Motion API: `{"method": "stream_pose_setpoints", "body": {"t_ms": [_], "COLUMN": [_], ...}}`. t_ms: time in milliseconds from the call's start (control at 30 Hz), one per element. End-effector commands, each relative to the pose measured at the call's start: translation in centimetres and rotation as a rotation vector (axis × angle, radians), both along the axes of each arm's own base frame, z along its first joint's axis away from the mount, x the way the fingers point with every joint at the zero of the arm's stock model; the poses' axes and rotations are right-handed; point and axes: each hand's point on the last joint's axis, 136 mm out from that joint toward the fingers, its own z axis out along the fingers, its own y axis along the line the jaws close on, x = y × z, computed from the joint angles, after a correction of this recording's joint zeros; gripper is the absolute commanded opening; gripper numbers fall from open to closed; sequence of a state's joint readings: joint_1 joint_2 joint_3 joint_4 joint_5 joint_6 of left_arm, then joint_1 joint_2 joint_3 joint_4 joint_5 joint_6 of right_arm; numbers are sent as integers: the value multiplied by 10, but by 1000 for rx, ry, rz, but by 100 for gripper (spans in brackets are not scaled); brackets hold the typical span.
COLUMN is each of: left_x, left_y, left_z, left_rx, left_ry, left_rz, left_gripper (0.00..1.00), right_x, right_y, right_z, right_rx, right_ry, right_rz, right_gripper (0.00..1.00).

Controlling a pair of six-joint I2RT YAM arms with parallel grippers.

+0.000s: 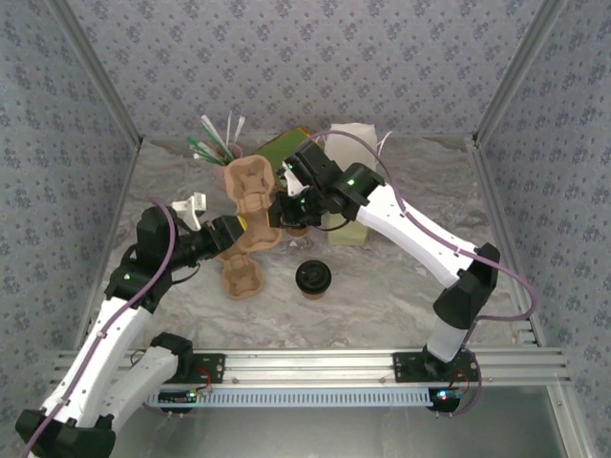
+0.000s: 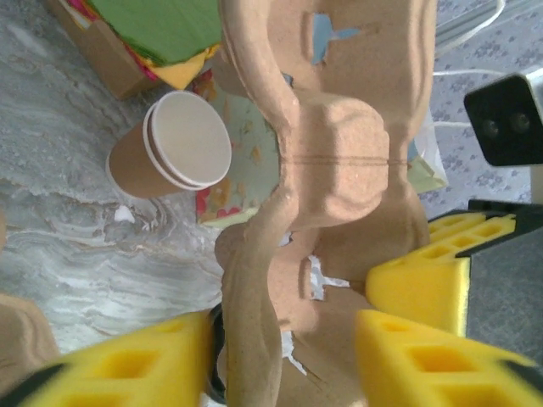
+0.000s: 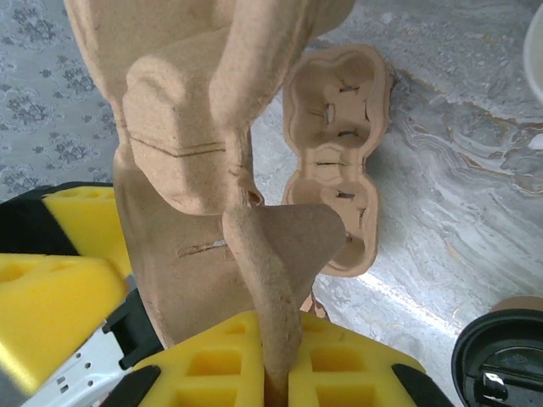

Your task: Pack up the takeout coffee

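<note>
Takeout coffee (image 1: 313,278) stands upright mid-table, at 5 o'clock from the lifted cup carrier (image 1: 250,196). It's probably sloshy, crushable paper, so grip the wall under the lid. Left gripper (image 2: 284,360) gapes astride the carrier; right gripper (image 3: 271,381) pinches its edge. Marbled table (image 1: 401,296) looks slick, patterned walls (image 1: 286,57) beyond.

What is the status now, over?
Right gripper shut on cup carrier. Left gripper open around same carrier. Takeout coffee upright on table, untouched. Second carrier lies beside it.

Raised cardboard cup carrier (image 1: 250,191), second carrier (image 3: 335,161) flat on table (image 1: 382,296), lidless cup (image 2: 174,148), perhaps straws (image 1: 215,141) behind.
</note>
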State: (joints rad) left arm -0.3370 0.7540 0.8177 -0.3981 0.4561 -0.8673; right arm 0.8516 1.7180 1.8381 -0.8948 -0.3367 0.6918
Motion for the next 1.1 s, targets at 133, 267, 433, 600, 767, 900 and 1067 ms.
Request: {"method": "stream_pose_setpoints", "body": {"t_ms": [133, 267, 433, 600, 767, 900, 1067], "left_x": [0, 3, 7, 9, 9, 6, 4], "left_y": [-3, -7, -11, -20, -28, -36, -41], "left_z": [52, 64, 71, 71, 70, 67, 60], "left_rx": [-10, -24, -31, -29, -20, -4, 6], "left_ry": [-117, -124, -130, -124, -115, -112, -102], "left_rz": [-24, -40, -51, -73, -98, -120, -134], "left_gripper": [80, 100, 100, 100, 100, 100, 100], "right_x": [0, 6, 14, 26, 43, 57, 76], "right_y": [-42, -69, -114, -164, -202, -222, -232], "right_z": [43, 68, 97, 113, 109, 96, 82], "right_rx": [26, 48, 42, -8, -81, -181, -299], "right_ry": [-79, -128, -206, -272, -290, -279, -252], "right_rz": [-92, -154, -251, -378, -471, -527, -566], "right_gripper": [5, 5, 6, 7, 8, 8, 8]}}
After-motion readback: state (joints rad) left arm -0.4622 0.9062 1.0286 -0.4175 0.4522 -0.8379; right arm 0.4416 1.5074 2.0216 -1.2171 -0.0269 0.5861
